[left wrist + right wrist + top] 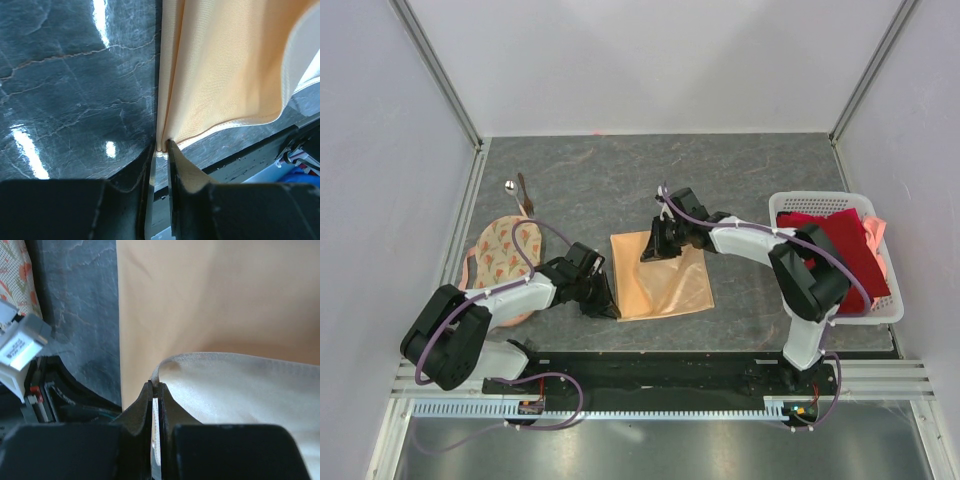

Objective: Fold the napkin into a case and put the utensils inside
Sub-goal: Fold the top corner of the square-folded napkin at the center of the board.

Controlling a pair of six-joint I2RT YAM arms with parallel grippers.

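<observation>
Presently, left tool (161, 150) and right tool (156, 390) are each pinching a napkin (665, 278) corner, jaws closed on cloth. Folding is beginning, likely calling for left tool to hold its corner down while right tool draws its own across.

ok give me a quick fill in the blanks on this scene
1. The left gripper and right gripper are both shut on the ___.
2. The dark red cloth lies in the white ___.
3. The spoon lies on the ___, beside the dark stick.
Missing: napkin; basket; table.
</observation>
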